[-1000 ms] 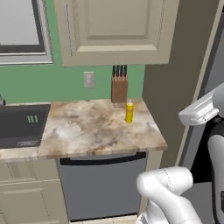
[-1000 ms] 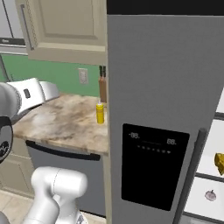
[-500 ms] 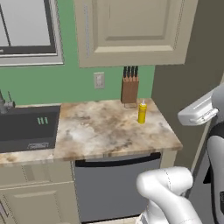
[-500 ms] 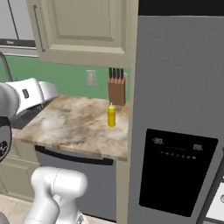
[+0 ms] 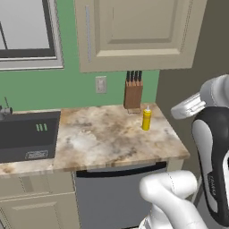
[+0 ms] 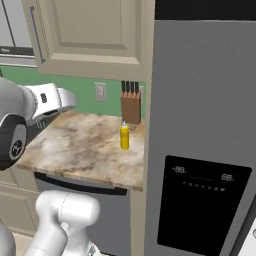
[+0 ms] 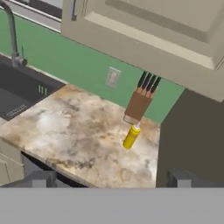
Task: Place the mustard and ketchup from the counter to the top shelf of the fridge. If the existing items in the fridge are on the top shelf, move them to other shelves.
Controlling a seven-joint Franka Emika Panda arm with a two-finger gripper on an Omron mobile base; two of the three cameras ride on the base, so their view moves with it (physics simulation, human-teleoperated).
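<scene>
A small yellow squeeze bottle of mustard [image 5: 146, 119] with a pale pointed nozzle stands upright on the beige and brown marbled stone counter [image 5: 103, 141], towards its back right corner. Just behind the mustard, against the green wall, sits a brown wooden knife block [image 5: 133, 94] with dark handles sticking out of the top; the two are close but apart. A pale wall socket [image 5: 101, 84] is set into the green wall to the left of the knife block, and cream panelled cupboards [image 5: 134, 33] hang above it.

At the left end of the counter a dark sink [image 5: 27, 141] is sunk into the stone, with a grey curved tap [image 7: 13, 37] rising behind it. Below the counter's thick pale edge is a grey appliance front [image 5: 116, 192].

The tall grey fridge [image 6: 202, 125] stands hard against the counter's right end, and the black dispenser panel [image 6: 200, 205] on its door is plain in the right base view.

The gripper [image 7: 113, 178] hangs well back from the counter with its two dark fingertips [image 7: 183, 178] spread wide apart and nothing between them, looking towards the mustard from a distance.
</scene>
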